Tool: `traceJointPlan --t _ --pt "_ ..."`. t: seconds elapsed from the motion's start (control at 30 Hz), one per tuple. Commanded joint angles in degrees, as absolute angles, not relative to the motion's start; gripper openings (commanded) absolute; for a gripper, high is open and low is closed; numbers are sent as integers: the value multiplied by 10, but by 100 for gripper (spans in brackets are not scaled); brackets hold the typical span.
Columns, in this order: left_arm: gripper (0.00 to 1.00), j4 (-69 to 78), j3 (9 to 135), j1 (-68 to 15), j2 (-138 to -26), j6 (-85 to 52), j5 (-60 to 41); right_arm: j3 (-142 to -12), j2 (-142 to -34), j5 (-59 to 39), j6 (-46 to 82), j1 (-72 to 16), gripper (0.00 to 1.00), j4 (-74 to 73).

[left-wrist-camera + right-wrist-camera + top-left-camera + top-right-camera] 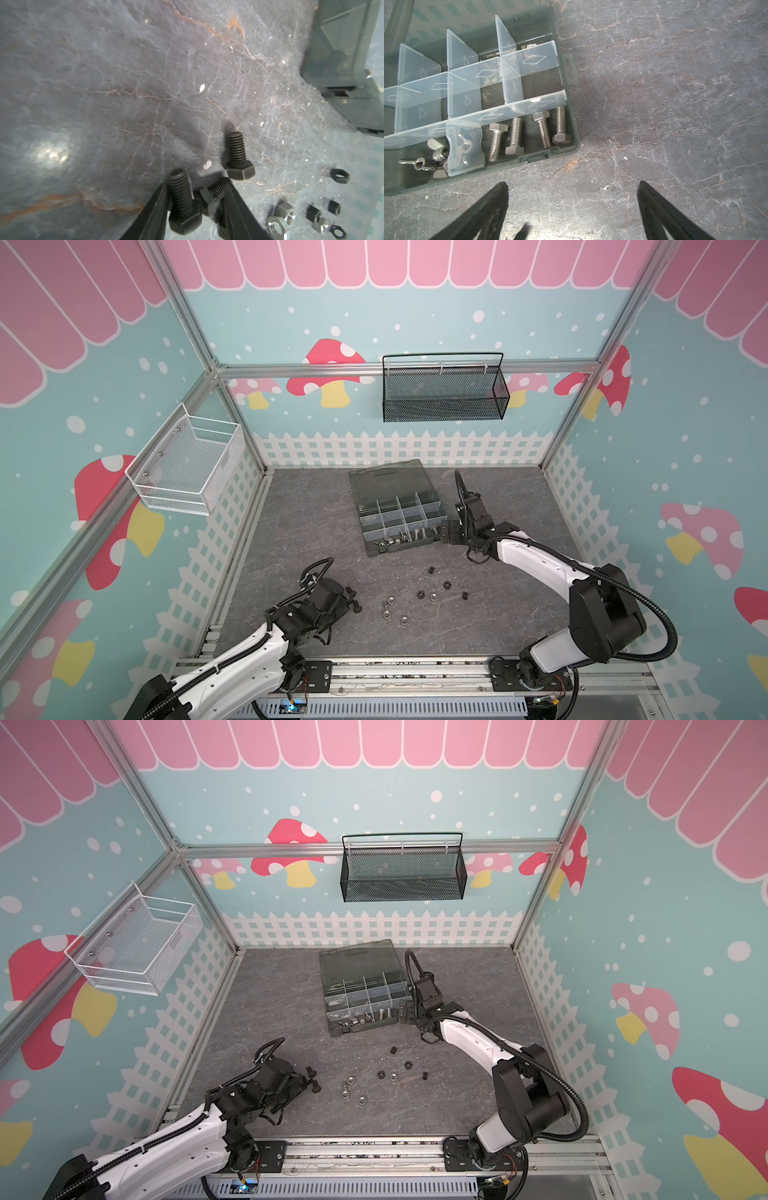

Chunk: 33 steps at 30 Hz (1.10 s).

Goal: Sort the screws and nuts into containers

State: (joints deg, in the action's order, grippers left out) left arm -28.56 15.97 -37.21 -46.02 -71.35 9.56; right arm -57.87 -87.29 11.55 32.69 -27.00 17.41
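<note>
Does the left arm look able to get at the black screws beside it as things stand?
Probably yes: the left pincer is down at the table, its jaws open around two black screws, with nothing blocking them.

the screws (239, 158) are black, the tabletop (124, 83) veined grey.

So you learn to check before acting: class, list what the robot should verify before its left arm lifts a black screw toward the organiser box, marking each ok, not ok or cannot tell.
1. Only one screw between the fingers of the left gripper: not ok; two black screws lie there.
2. Grip secure: cannot tell.
3. The lid of the organiser box open: ok.
4. An empty compartment available: ok.
5. The right gripper clear of the box, holding nothing: ok.
</note>
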Motion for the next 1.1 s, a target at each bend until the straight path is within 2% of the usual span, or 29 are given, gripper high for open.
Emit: traceJointPlan --t 0.0,0.5,0.77,0.93,1.07 --pt "41 -342 184 -365 -473 -700 109 -580 -886 111 337 -271 98 170" --pt "26 -370 242 -349 -565 -672 98 -587 -920 88 324 -270 98 161" --pt "26 -379 262 -346 -614 -659 86 -582 -908 78 321 -270 98 155" --pt "33 -388 272 -344 -636 -651 77 -569 -892 71 325 -270 98 149" --pt "31 -403 284 -335 -648 -637 77 -561 -885 66 330 -270 98 146"
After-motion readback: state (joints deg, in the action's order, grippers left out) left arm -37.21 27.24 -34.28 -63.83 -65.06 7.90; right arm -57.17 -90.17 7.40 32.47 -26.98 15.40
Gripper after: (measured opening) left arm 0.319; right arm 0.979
